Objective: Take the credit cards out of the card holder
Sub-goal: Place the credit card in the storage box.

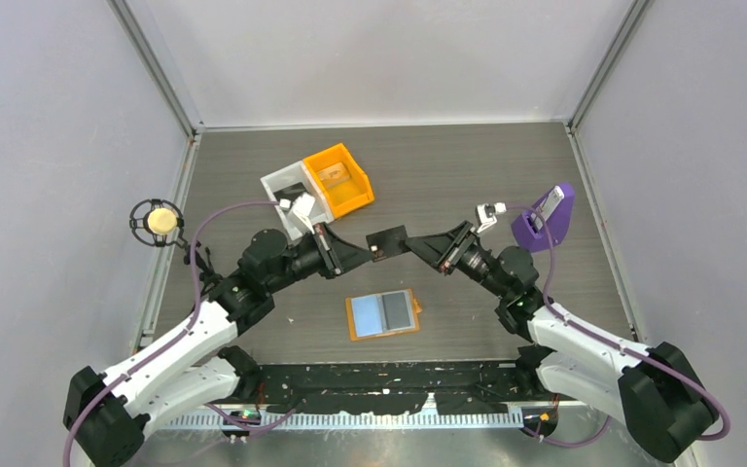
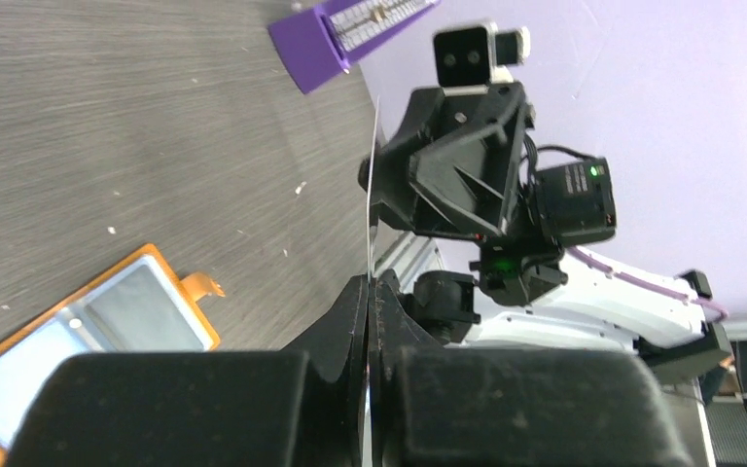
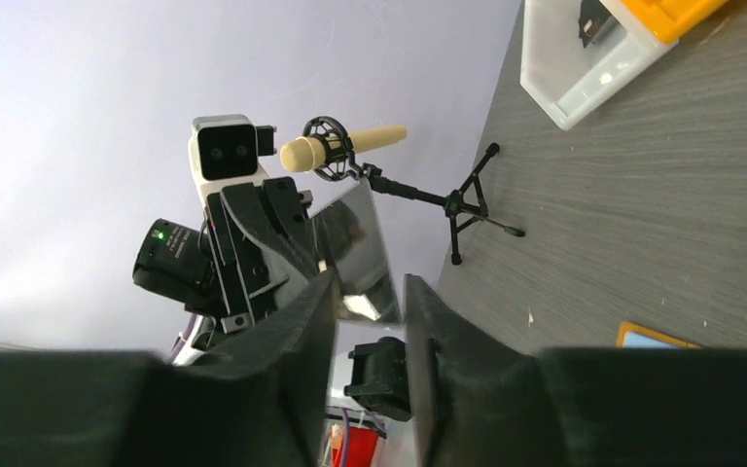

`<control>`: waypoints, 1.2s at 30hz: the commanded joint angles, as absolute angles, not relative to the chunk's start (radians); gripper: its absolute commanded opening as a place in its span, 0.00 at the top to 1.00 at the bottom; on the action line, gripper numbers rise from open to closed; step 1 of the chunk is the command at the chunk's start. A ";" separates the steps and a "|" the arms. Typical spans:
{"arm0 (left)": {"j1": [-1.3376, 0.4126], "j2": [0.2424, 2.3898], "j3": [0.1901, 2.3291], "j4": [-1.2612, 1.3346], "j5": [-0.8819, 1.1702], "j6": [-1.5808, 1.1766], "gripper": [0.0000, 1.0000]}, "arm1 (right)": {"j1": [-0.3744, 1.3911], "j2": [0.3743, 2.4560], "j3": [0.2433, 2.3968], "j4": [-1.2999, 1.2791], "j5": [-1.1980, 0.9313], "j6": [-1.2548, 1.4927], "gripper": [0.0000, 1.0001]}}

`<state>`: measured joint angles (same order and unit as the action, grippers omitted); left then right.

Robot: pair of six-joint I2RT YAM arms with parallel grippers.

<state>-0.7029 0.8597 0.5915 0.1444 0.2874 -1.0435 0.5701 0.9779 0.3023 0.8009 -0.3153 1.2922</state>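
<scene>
The orange card holder [image 1: 382, 314] lies open on the table between the arms, its light blue pockets facing up; it also shows in the left wrist view [image 2: 107, 321] and, as a corner, in the right wrist view [image 3: 652, 339]. Above it, in mid-air, a dark credit card [image 1: 386, 239] hangs between both grippers. My left gripper [image 1: 370, 248] is shut on the card, which appears edge-on [image 2: 373, 175] rising from the pinched fingertips [image 2: 370, 282]. My right gripper [image 1: 410, 243] faces it with its jaws apart [image 3: 370, 287]; the glossy card [image 3: 360, 253] stands at the gap, free of the right-hand finger.
An orange bin [image 1: 338, 178] and a white bin [image 1: 297, 195] stand at the back left of centre. A purple wedge stand [image 1: 545, 216] sits at the right. A microphone on a small tripod [image 1: 160, 221] is at the left edge.
</scene>
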 commanded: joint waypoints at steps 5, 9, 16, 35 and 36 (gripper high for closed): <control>-0.604 0.865 0.719 -0.008 0.251 -0.949 1.00 | 0.548 0.804 0.320 0.628 -0.318 1.178 0.23; -0.511 0.913 0.784 -0.104 0.240 -0.903 1.00 | 0.548 0.715 0.317 0.524 -0.301 1.137 0.03; -0.369 1.064 0.975 -0.304 0.085 -0.799 1.00 | 0.548 0.610 0.356 0.351 -0.305 1.041 0.04; -0.180 1.503 1.321 -0.456 -0.048 -0.684 1.00 | 0.537 0.580 0.392 0.241 -0.334 0.956 0.05; -0.178 1.518 1.332 -0.460 -0.053 -0.682 1.00 | 0.535 0.581 0.395 0.235 -0.333 0.952 0.05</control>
<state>-0.1913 1.4727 1.2617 -0.4385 -0.0147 -0.7155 0.5438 0.5930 0.3393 0.2398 -0.3344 0.9909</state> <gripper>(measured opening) 0.009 0.955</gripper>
